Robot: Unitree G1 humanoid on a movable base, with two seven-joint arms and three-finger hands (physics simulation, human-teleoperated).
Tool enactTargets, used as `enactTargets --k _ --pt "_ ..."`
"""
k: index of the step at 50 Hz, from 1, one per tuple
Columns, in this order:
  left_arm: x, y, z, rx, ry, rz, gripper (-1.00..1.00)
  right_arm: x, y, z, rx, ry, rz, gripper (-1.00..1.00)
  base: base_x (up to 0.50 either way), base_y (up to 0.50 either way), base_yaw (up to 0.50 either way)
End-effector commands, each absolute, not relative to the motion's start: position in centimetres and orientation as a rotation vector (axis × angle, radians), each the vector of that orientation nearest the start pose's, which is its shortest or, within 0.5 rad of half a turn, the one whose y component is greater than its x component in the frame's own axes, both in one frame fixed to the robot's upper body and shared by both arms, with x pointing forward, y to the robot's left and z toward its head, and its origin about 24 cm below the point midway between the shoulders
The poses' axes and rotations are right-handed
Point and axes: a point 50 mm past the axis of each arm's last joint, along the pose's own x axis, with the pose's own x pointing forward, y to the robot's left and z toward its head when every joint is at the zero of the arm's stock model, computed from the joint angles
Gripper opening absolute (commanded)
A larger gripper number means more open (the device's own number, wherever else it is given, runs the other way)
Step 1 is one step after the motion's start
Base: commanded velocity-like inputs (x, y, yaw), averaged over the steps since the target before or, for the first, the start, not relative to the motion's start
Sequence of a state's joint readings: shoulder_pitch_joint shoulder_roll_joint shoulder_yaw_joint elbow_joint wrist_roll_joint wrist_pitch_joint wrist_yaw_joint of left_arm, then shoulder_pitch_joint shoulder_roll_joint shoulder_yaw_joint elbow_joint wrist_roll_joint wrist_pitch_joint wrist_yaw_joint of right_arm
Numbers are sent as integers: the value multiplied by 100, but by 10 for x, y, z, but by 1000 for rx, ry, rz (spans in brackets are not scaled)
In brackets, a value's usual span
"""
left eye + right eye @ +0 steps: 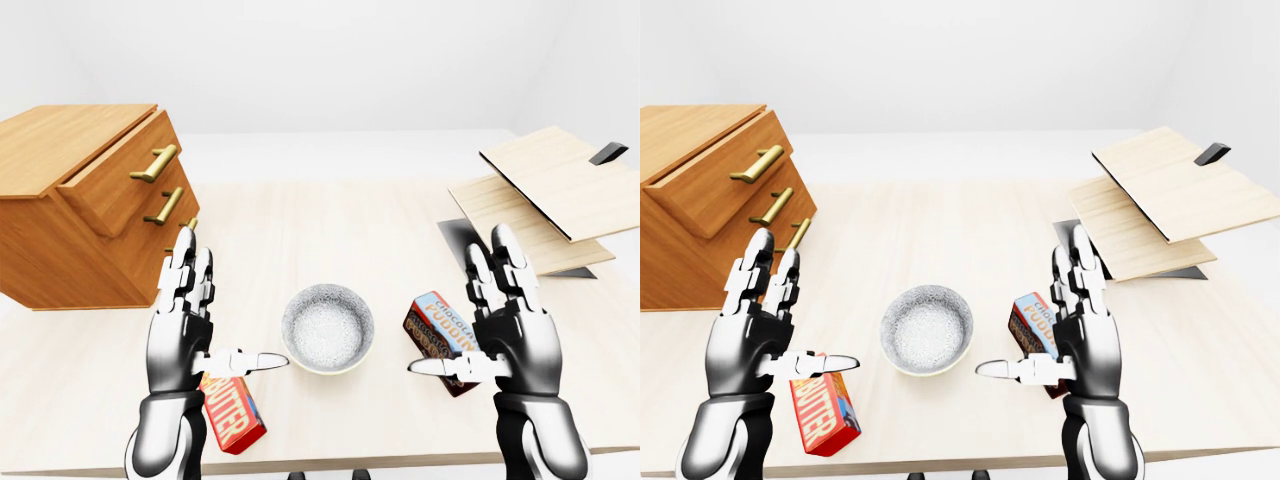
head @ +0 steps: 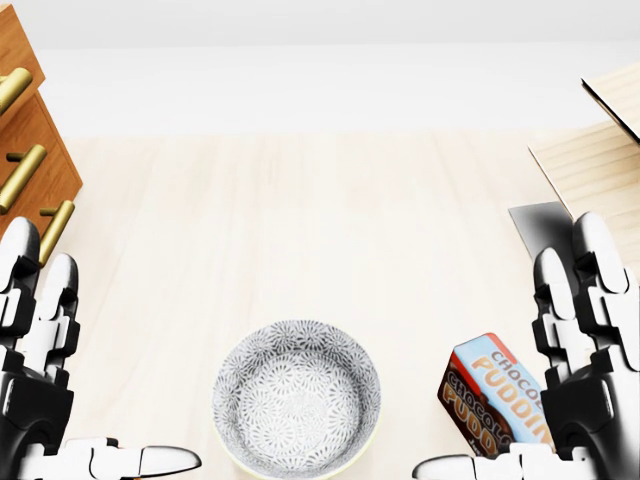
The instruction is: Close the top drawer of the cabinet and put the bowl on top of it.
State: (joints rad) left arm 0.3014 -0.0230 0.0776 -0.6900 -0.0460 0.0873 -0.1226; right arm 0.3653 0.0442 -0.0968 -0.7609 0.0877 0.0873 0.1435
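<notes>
Butter box, half behind left robot hand

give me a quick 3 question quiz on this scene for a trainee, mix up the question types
1. True or false: the top drawer of the cabinet is pushed fully shut.
2. In the left-eye view, which box lies just right of the bowl? A) cereal box B) chocolate pudding box C) tea box
3. Fill in: the left hand and the right hand are both ___, holding nothing.

Key: 1 false, it sticks out past the drawers below. 2 B. 3 open.
</notes>
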Motion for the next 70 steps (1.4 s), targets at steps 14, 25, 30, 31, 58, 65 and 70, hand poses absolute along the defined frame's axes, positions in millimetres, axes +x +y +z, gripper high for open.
enactTargets --k 14,25,30,31,58,65,70 --pt "182 173 129 11 -313 24 100 168 -175 130 7 -307 -26 100 0 0 0" --pt "182 173 129 11 -313 26 100 166 -175 130 9 -306 -24 100 0 30 0" --pt "182 174 129 10 -315 25 100 166 -175 131 9 -306 -23 100 0 45 0" --pt "182 174 129 11 -315 26 100 166 -175 131 9 -306 -22 100 0 45 0" --pt "202 159 104 77 -208 -63 100 163 -176 135 31 -330 -1 100 0 25 0" --pt "211 149 96 109 -176 -102 100 159 -179 141 33 -360 -9 100 0 0 0" --pt "214 144 100 126 -195 -124 100 159 -178 141 33 -356 -8 100 0 0 0"
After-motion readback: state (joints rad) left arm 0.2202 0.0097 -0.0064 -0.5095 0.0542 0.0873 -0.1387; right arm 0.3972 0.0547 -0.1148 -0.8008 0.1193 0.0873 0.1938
